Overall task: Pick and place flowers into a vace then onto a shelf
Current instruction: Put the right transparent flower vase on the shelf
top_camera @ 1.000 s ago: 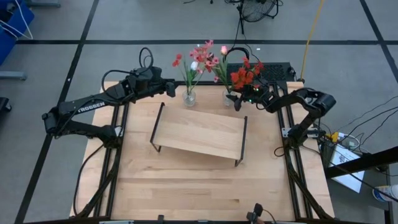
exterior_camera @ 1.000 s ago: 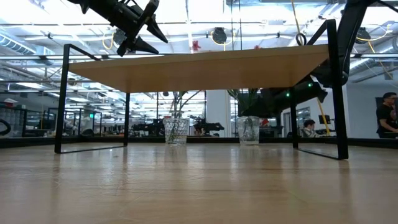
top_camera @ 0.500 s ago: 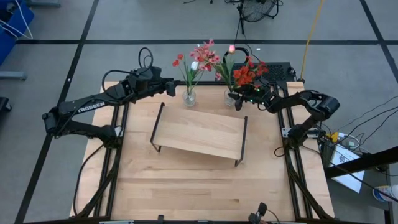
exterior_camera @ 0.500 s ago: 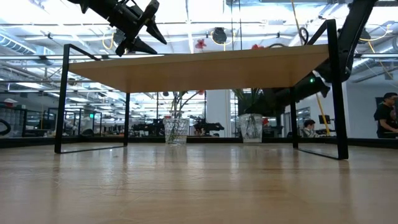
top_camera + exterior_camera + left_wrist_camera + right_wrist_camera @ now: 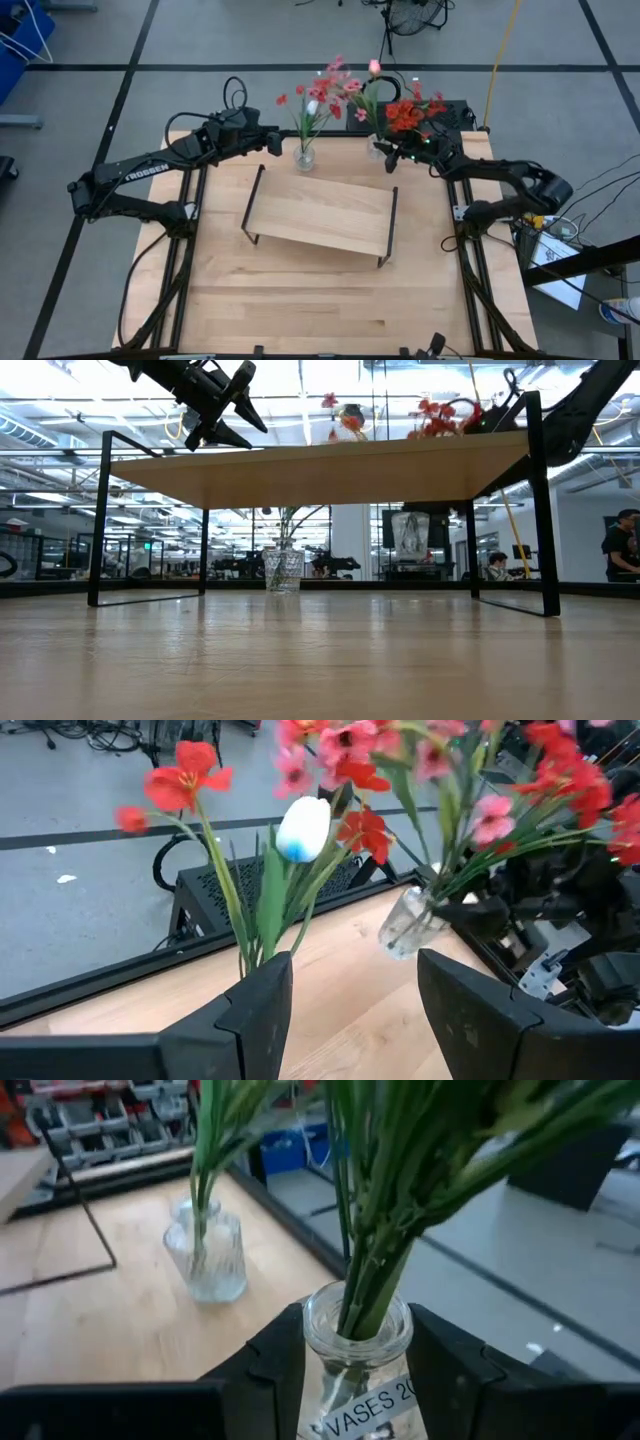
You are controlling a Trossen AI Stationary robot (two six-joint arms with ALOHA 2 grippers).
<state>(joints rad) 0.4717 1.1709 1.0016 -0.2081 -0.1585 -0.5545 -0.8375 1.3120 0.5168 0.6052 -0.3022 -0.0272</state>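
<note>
Raised clear of the tabletop behind the far right corner of the low light-wood shelf on thin black metal end frames (image 5: 320,210): a clear glass vase with a printed white label (image 5: 357,1378), clamped at the neck between the two dark fingers of the right gripper (image 5: 391,154). Packed into that held vase, a bunch of green-stemmed artificial flowers with red and pink blossoms (image 5: 398,112), one pink bud standing tallest. In the low view, vase body hanging in the gap under the shelf board, off the wood, blossoms showing above the board's far edge.

Standing on the table to the left of it, just behind the shelf's far edge: a second clear ribbed glass vase (image 5: 305,156), with thin green stems, red and pink blossoms and a white-and-blue tulip bud (image 5: 303,828). Well apart from the held vase, not touching it.

Hovering above the table to the left of the standing vase, at blossom height and short of the stems: the left gripper (image 5: 274,142), dark fingers spread apart, nothing between them.

Nothing resting on the shelf board.
</note>
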